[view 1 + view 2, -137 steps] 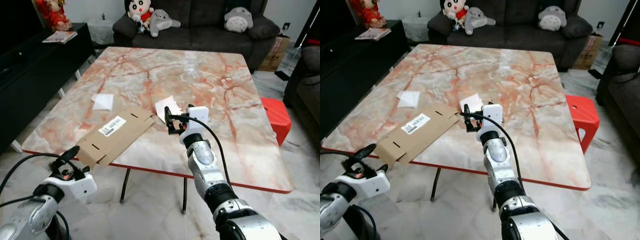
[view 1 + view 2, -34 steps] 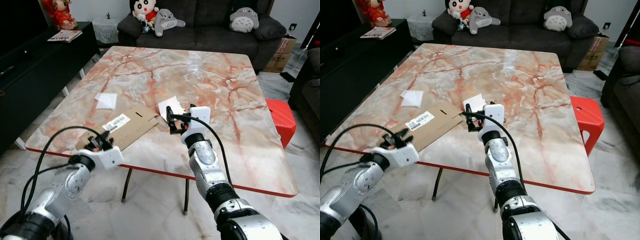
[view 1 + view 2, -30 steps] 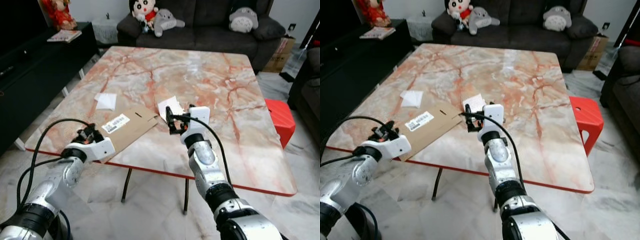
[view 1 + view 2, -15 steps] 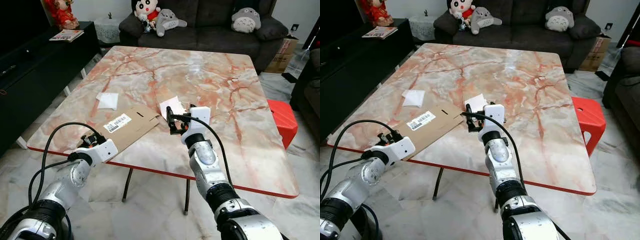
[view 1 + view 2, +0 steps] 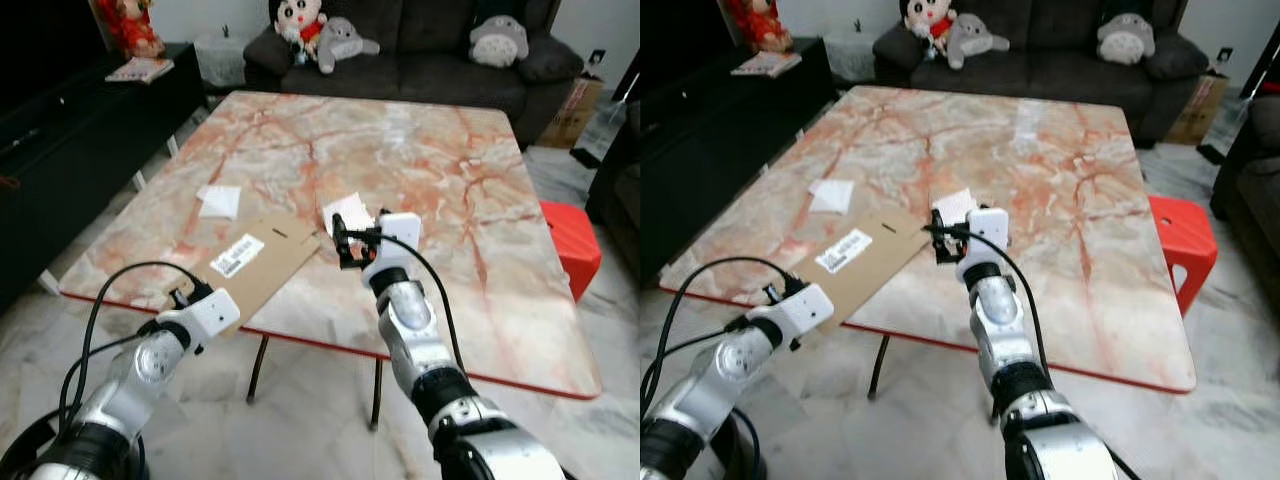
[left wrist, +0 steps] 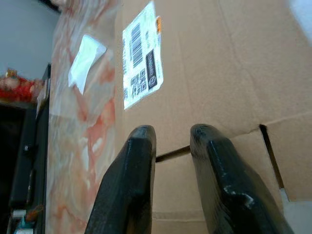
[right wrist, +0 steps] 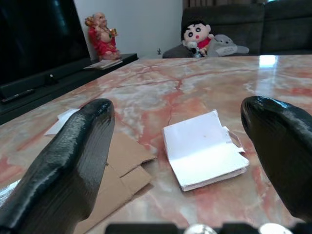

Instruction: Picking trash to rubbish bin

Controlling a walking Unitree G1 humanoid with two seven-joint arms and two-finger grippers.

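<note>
Cardboard (image 5: pixel 262 258), a flattened brown sheet with a white barcode label, is lying on the marble table (image 5: pixel 440 170) with its near corner jutting past the table's front edge. The left gripper (image 5: pixel 181 294) is sitting at that overhanging corner; in the left wrist view its two black fingers (image 6: pixel 127 187) are standing close together against the sheet, only a narrow gap between them, and I cannot tell whether the card's edge is actually lying in that gap. Just beyond the cardboard's far corner, a folded white packet (image 7: pixel 204 155) is resting on the marble, and the right gripper (image 5: pixel 346 241) is hovering beside it with its fingers spread wide, the packet lying in the space ahead of them. A second white paper (image 5: pixel 219 201) is lying on the far side of the cardboard. As I judge it, the step in hand is getting hold of the cardboard; next, the left fingers need to be pinching the overhang firmly before lifting
</note>
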